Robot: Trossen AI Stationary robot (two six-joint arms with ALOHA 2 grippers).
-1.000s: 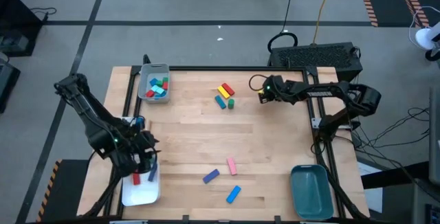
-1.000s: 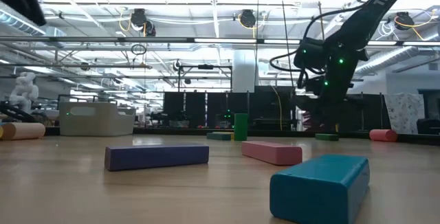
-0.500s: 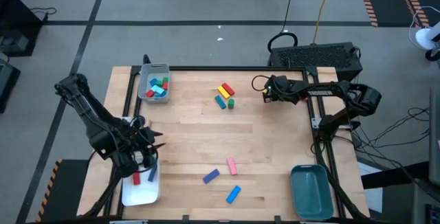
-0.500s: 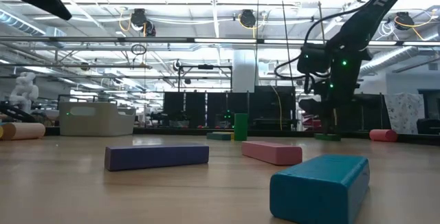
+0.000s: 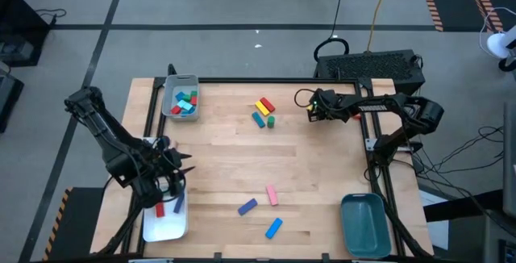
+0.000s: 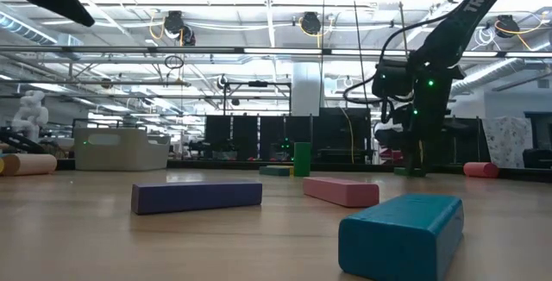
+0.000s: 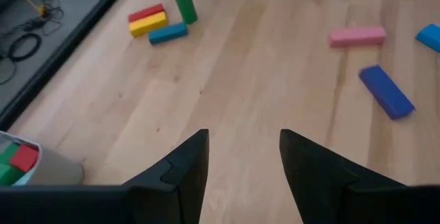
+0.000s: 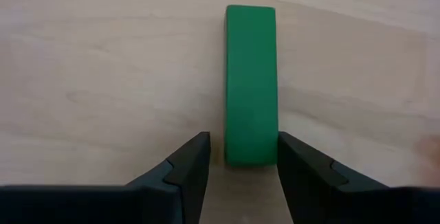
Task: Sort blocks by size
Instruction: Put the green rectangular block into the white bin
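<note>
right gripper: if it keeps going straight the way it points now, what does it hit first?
The green bar. It lies flat on the wooden table, lined up with the gap of the right gripper, its near end already between the open fingers. How far above it they are is unclear.

A green bar lies flat on the wooden table, its near end between the two dark fingers, which stand apart, straddling it.

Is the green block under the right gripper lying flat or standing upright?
Lying flat. In the right wrist view the green block lies lengthwise on the table, its near end between the open right gripper fingers.
</note>
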